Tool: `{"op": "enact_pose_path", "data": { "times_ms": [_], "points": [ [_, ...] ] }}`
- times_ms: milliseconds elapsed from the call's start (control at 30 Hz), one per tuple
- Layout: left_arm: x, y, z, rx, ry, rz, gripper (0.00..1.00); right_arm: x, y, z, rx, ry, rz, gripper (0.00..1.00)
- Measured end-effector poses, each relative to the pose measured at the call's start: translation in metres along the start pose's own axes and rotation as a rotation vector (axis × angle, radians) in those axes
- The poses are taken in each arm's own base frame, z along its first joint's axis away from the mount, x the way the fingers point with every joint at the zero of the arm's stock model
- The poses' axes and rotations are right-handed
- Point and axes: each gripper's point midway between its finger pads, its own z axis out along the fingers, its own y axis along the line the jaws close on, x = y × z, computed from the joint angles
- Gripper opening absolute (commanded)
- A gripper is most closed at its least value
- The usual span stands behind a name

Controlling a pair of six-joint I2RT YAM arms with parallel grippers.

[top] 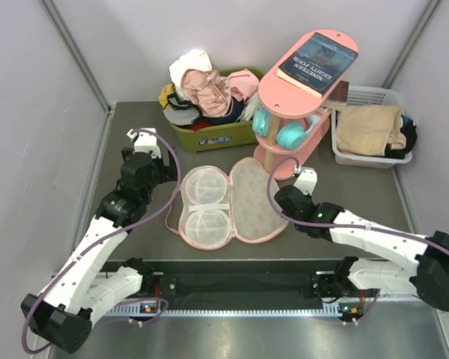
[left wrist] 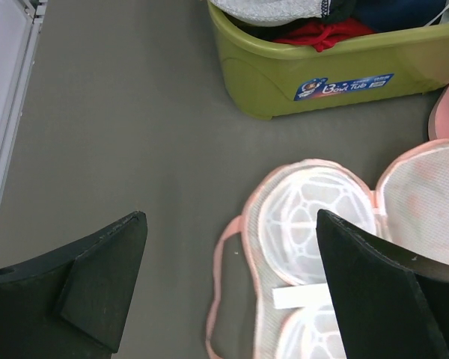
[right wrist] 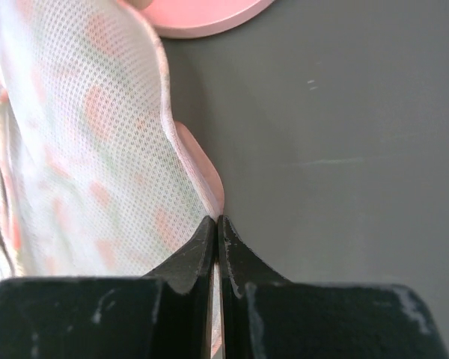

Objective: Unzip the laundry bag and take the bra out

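Unzipping looks finished: the laundry bag lies spread open on the worktop, with only its cup frames in its left half. The right fingers are clenched on the rim of the right half. The left fingers hover released beside the bag's edge. Next the right fingers need to let go of the rim.

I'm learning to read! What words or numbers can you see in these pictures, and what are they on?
"Bowl Tub": on the blue sticker on the green tub; the tiny print beside it is too blurred to read.
The book on the pink shelf: its cover says "Nineteen Eighty-Four".
The laundry bag: only printed shapes, no words.
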Motion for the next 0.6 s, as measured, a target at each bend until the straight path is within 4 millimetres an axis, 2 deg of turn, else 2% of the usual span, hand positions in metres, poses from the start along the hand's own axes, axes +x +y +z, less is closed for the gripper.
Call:
{"op": "enact_pose_path", "data": {
  "times_ms": [133,267,433,600],
  "points": [
    [0.000,0.000,0.000,0.000,-0.001,0.000,0.99,-0.014,-0.016,-0.012,0.021,-0.039,-0.003,0.00],
    [0.000,0.000,0.000,0.000,-0.001,-0.001,0.99,-0.028,-0.012,-0.022,-0.015,-0.065,-0.017,0.00],
    [0.000,0.000,0.000,0.000,-0.002,-0.001,0.99,-0.044,0.017,-0.033,-0.124,-0.089,-0.026,0.00],
    [0.000,0.000,0.000,-0.002,-0.002,-0.001,0.99,-0.040,0.058,-0.042,-0.238,-0.085,-0.064,0.00]
  ]
}}
